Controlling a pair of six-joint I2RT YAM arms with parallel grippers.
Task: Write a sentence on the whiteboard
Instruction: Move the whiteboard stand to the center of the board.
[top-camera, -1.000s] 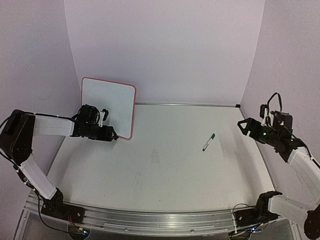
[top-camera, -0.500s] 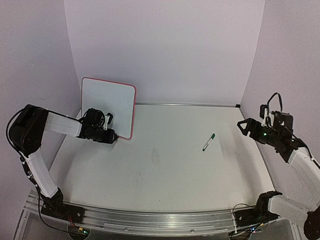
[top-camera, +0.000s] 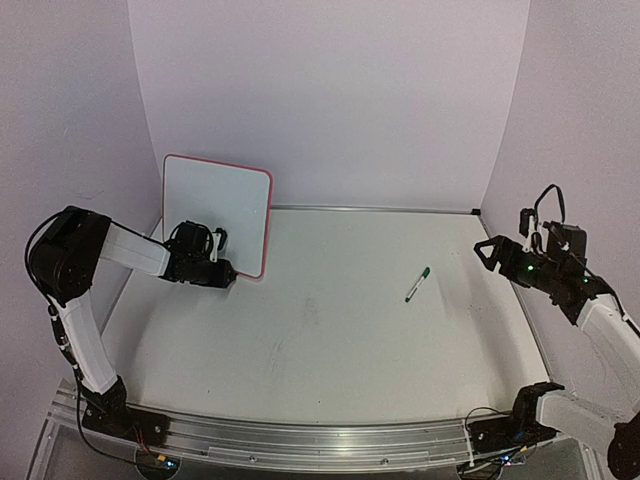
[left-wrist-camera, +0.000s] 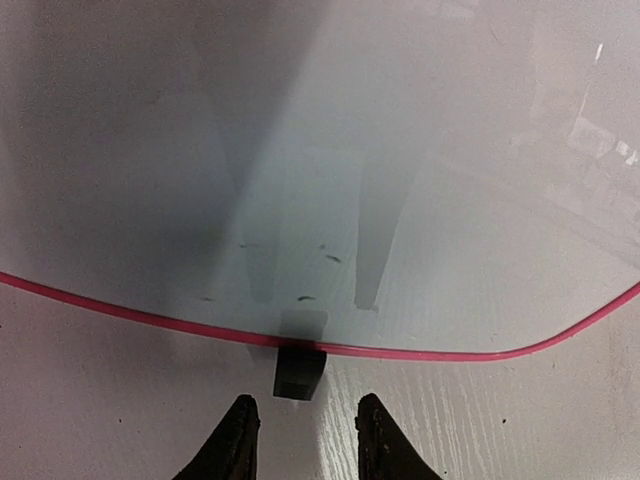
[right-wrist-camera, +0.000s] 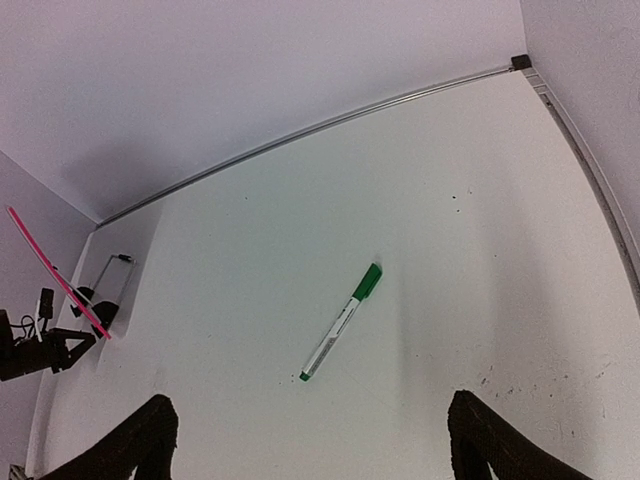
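While the white table (top-camera: 330, 340) carries the red-framed rectangular whiteboard (top-camera: 218, 205) upright at its left rear, only the left wrist view catches 1 black foot (left-wrist-camera: 299, 371) just beyond the left gripper (left-wrist-camera: 305, 402), fingers narrowly parted; the right gripper (right-wrist-camera: 310, 400) gapes wide near a green-capped marker (right-wrist-camera: 340, 335).

No legible writing in any view.
The whiteboard (left-wrist-camera: 420, 160) shows only a few small dark specks just above its lower red edge, none forming a letter or number. The pen (right-wrist-camera: 340, 323) lying on the tabletop (right-wrist-camera: 480, 260) carries faint grey marking along its white barrel, too small to read.
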